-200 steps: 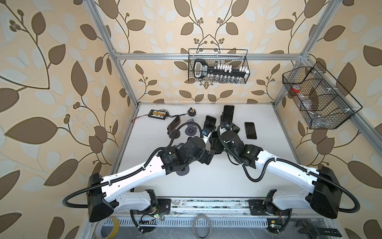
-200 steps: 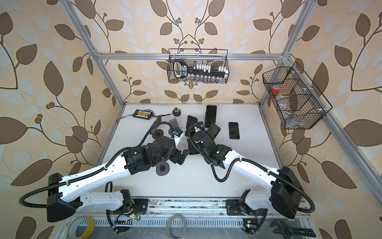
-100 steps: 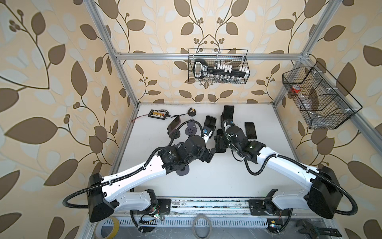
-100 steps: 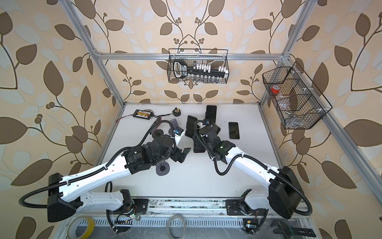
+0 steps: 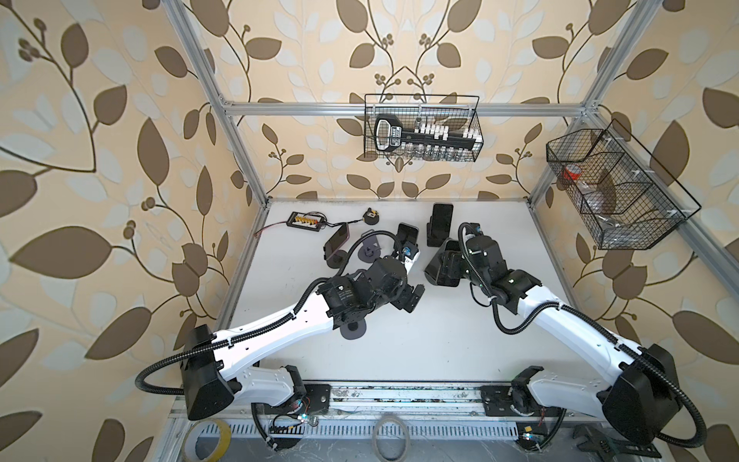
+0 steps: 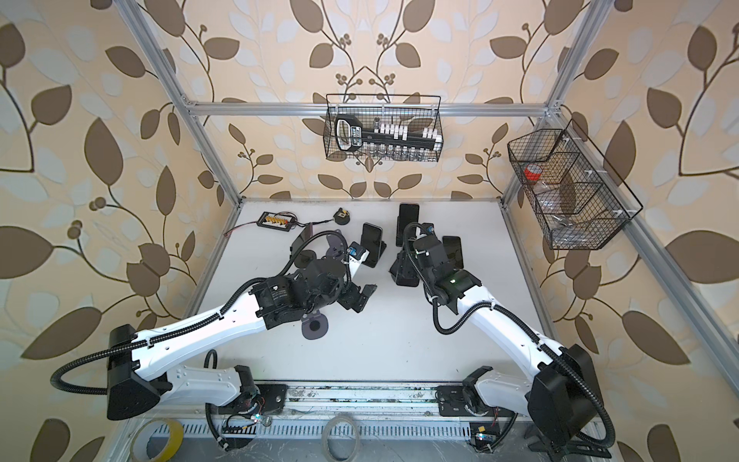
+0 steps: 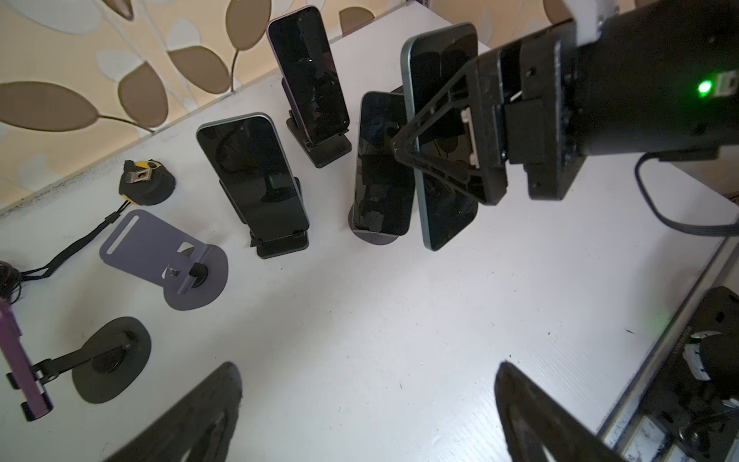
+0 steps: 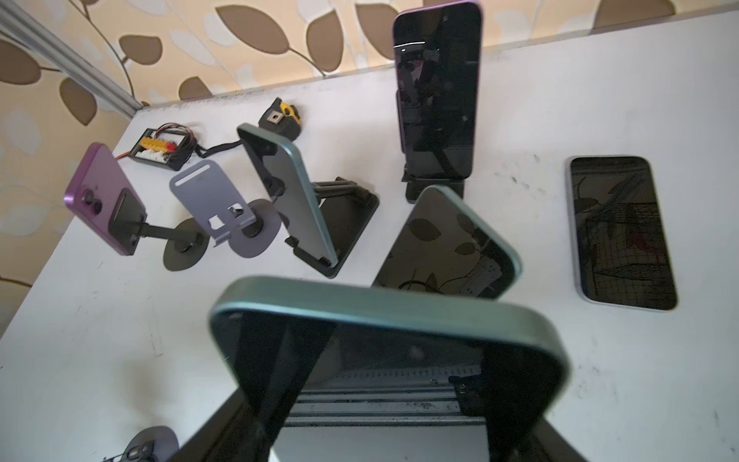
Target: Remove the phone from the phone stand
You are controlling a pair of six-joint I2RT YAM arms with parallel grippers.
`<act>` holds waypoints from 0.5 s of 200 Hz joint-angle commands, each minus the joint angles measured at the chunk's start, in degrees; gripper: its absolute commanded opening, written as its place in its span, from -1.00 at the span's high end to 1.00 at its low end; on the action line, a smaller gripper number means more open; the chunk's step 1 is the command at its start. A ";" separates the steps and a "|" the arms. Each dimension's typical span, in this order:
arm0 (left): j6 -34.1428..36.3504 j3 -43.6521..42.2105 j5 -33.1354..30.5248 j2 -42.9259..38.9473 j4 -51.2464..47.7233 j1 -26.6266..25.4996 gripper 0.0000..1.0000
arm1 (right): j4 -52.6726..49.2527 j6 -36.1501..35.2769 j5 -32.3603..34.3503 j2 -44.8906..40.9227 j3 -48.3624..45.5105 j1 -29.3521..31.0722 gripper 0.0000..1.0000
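Grasping the phone (image 7: 446,224), the right tool (image 7: 420,152) was clenched on it and held it steeply tilted, screen toward the left tool (image 7: 366,376); whether its lower end touched the surface (image 7: 400,320) could not be told. The left tool was released, jaws spread wide, grasping nothing.

Bare surface lay between the two tools and on toward the front rail (image 5: 400,394), giving free room there. Beyond the right tool the room was tight: just behind the held phone a second phone (image 7: 382,168) leaned on a dark round-based stand (image 7: 376,239), and further toward the back edge a purple-rimmed phone (image 7: 308,76) stood on a black stand (image 7: 324,152). To the outer side of the right tool a phone lying flat (image 8: 622,232) occupied the surface near the side frame.

Ahead of the left tool stood a teal-rimmed phone (image 7: 252,180) on a black folding stand (image 7: 284,244), an empty lavender stand (image 7: 160,248), a purple phone (image 8: 104,196) on an armed stand (image 8: 186,250), a small black-and-yellow item (image 7: 146,182) with a strap and a connector board (image 8: 162,152) by the back edge. A round stand (image 5: 352,330) lay partly hidden beneath the left arm.

On the back wall hung a wire basket (image 5: 420,97) holding a black handled item (image 5: 390,134) and rows of small white pieces. A second wire basket (image 5: 640,232) on the side frame was divided in compartments; a red-topped item (image 5: 572,173) sat in the one nearest the back wall.
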 commanded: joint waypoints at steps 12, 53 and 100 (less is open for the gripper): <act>1.65 4.46 4.48 3.57 2.97 0.44 -0.98 | -0.34 -1.87 -1.25 -2.84 -1.53 -3.90 0.02; 2.35 7.86 8.49 8.25 3.95 0.53 -0.97 | -0.88 -3.03 -1.89 -3.16 -2.48 -6.85 0.02; 2.01 9.52 12.20 12.73 4.41 0.54 -0.98 | -1.58 -3.60 -1.97 -3.25 -3.29 -8.46 0.02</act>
